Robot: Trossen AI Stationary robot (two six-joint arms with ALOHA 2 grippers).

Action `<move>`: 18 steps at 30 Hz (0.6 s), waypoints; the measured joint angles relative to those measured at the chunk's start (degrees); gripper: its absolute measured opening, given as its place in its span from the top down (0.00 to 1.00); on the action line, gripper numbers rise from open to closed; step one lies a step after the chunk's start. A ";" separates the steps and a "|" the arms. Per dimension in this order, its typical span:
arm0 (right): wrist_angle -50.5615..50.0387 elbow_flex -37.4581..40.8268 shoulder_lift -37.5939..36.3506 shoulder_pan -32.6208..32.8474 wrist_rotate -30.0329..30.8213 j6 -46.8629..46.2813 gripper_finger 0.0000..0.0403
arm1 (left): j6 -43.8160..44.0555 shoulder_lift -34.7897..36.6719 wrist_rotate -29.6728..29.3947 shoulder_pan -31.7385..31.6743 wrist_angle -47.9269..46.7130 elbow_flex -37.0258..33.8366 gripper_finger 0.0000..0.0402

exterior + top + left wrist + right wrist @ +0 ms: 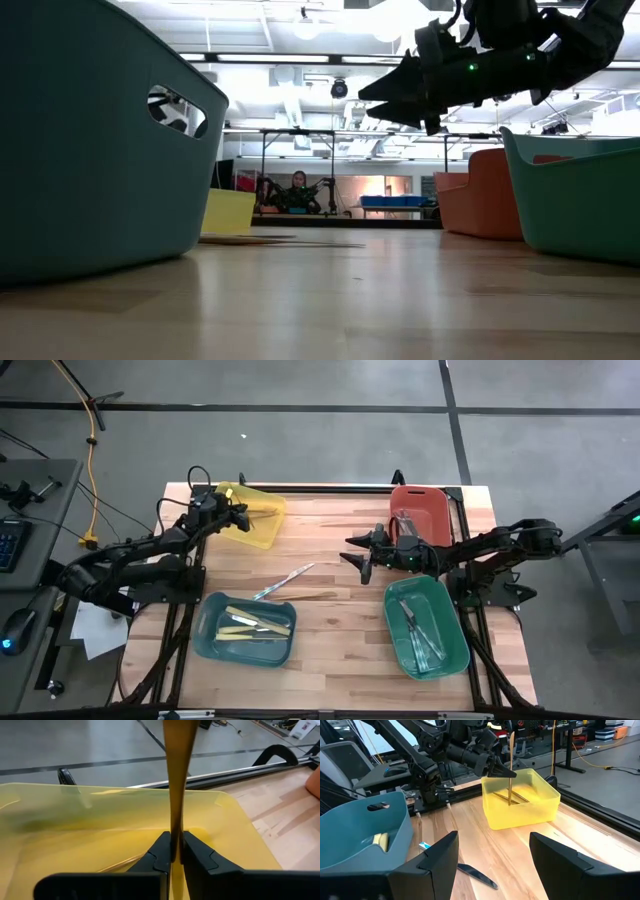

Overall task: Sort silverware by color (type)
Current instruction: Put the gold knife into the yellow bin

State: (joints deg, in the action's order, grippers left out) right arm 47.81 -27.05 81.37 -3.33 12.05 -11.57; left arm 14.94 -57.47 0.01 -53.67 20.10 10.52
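Observation:
My left gripper (pixel 243 515) is over the yellow bin (pixel 262 525) at the table's far left, shut on a gold-tan utensil (pixel 177 775) that stands upright. A second gold-tan utensil (pixel 516 796) lies on the bin's floor. On the bare wood lie a teal-tinted utensil (pixel 285 581) and a gold-tan one (pixel 312 596). Cream-yellow utensils (pixel 255 625) lie in the near left teal bin (pixel 208 630), silver-grey ones (pixel 420 630) in the near right teal bin (pixel 455 635). My right gripper (pixel 356 557) hangs open above the table's middle, holding nothing. My left gripper pinches the gold-tan utensil's narrow shaft (pixel 174 832), about halfway along, between its two fingers (pixel 161 851). The fingers come from the table's left, slanting down, and lie across it. The utensil stands upright, its lower end (pixel 510 802) down inside the yellow bin.
A red bin (pixel 420 510) stands at the far right, behind my right gripper. A dark knife-like utensil (pixel 476 874) lies on the wood in front of my right gripper. A wide strip of bare wood runs between the left and right bins.

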 joint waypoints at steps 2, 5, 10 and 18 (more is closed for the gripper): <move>-0.02 0.00 -0.01 0.00 0.00 0.00 0.44 | -0.26 0.00 -0.22 0.00 -0.16 -0.01 0.95; 0.00 0.00 -0.01 0.00 0.00 0.00 0.44 | -0.56 0.00 -0.55 0.00 -0.33 -0.04 0.93; 0.00 0.00 -0.01 0.00 0.00 0.02 0.44 | -1.93 0.00 -0.59 0.00 -0.68 -0.04 0.93; -0.02 0.00 -0.01 0.00 0.00 0.01 0.44 | -3.08 0.02 -0.59 0.04 -1.18 -0.07 0.92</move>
State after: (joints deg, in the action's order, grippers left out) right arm 47.79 -27.05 81.36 -3.33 12.05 -11.56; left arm 11.86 -57.45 -0.58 -53.63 18.92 10.46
